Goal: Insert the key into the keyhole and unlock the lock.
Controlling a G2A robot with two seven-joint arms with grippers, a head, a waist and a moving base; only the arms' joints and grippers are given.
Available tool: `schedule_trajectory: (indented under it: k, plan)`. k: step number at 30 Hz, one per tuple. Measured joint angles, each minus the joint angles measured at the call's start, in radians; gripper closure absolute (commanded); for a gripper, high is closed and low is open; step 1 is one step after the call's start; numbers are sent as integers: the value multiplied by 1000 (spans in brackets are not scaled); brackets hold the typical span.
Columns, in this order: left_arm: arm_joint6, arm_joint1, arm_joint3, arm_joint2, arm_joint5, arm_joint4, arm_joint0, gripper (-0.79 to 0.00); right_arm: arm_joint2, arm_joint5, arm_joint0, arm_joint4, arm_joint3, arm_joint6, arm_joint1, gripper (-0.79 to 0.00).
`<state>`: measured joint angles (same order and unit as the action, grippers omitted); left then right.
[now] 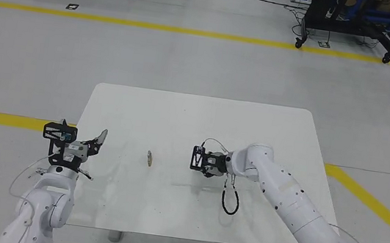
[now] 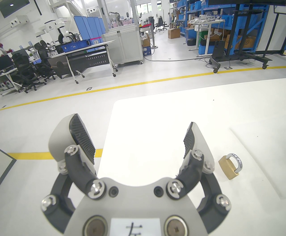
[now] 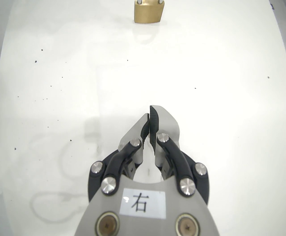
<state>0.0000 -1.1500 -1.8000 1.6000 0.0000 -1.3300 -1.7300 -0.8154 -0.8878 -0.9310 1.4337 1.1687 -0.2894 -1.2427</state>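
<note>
From above, the lock (image 1: 149,158) stands on the table (image 1: 254,122), left of centre and between the two grippers. The left gripper (image 1: 92,143) sits at the table's left edge, and the right gripper (image 1: 199,160) is near the middle, pointing at the lock.

At the left wrist, the left gripper (image 2: 134,127) has its jaws wide apart over the table edge. The brass lock (image 2: 230,166) stands upright, off to the right of the gripper.

At the right wrist, the right gripper (image 3: 150,114) has its jaws pressed together. The lock (image 3: 149,11) stands straight ahead, well apart.
</note>
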Motion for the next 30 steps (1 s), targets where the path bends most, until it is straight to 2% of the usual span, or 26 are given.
schedule_trajectory:
  k: [9,22,25,26,30]
  plan:
    - [0,0,0,0,0,0,0,-785,-86,26,-74,23,87,89,36,0]
    - [-7,1,-6,-4,-11,-12,0,-785,-94,31,-81,8,74,114,38,0]
    - [-67,11,-62,-53,-114,-157,10,-785,-94,31,-81,8,74,114,38,0]
    - [-95,14,-86,-86,-180,-222,24,-785,-94,31,-81,8,74,114,38,0]
    - [-180,12,-98,-189,-350,-290,121,-785,-94,31,-81,8,74,114,38,0]
